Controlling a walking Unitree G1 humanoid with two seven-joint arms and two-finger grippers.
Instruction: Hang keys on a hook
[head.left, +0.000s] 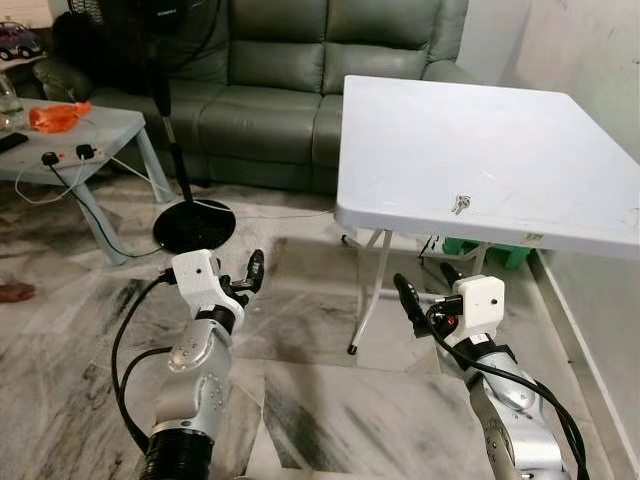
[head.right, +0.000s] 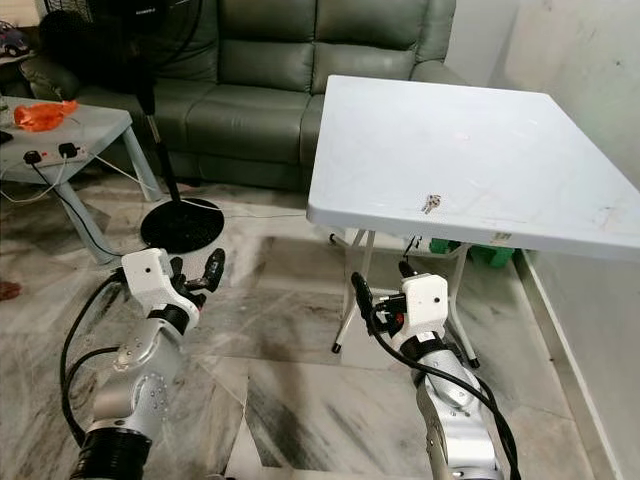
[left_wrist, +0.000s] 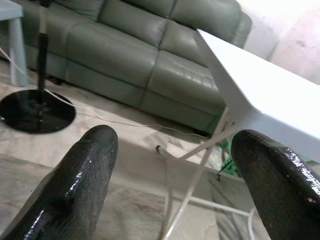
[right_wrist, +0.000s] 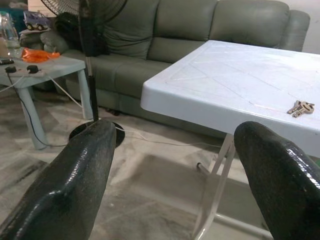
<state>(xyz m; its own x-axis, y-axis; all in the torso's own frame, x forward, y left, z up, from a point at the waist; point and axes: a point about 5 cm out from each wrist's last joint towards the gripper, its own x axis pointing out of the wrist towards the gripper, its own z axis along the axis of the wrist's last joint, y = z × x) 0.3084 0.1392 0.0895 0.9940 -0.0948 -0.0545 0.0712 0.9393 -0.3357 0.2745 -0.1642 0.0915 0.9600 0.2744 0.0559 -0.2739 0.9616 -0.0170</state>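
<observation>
Approach step: keys (head.left: 461, 204) lie near front edge of white folding table (head.left: 500, 120), untouched. Your right gripper (head.left: 424, 290) and left gripper (head.left: 248, 276) both spread wide, empty, below tabletop. Next: raise right gripper over keys.

I see a plain white tabletop (head.left: 480, 150) with pale metallic keys (head.left: 461, 204) on it. At my twelve o'clock is a grey-green sofa (head.left: 270, 90). The floor (head.left: 320, 390) is grey-veined marble. My end effector fingers (right_wrist: 75, 185) are glossy black, the arms (head.left: 195, 390) silver.
</observation>
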